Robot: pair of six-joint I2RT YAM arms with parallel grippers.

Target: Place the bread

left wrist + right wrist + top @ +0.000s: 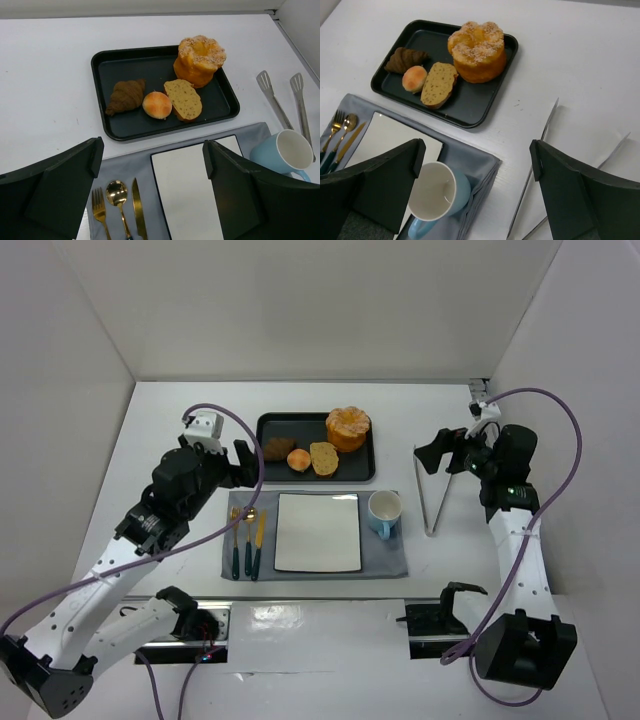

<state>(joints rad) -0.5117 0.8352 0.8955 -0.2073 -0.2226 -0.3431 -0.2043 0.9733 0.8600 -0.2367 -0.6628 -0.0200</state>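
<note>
On my left, the left gripper (244, 464) hangs just off the near left corner of the tray (300, 416), jaws spread wide with nothing between them. On the tray, going right, sit a croissant (126, 96), a small bun (157, 104) and a flat slice (183, 99). The bread (348, 428) fills the far right corner, standing taller than the rest and close against the slice.

Nearer me is the white plate (318, 532), bare, which I take to be where the loaf goes. The blue cup (385, 508) stands at its right edge. Tongs (264, 81) lie on the table beyond the cup, and the right gripper (438, 455) hovers over them, also spread and empty.

The loaf is not yet gripped. I would come down on it from above with the jaws at full width, since it looks about as broad as the cup. I would set the fingers across its left and right flanks so the slice is not nudged. It looks soft, so I would close gently and lift straight up over the tray rim before carrying it toward me, keeping clear of the cup.
</note>
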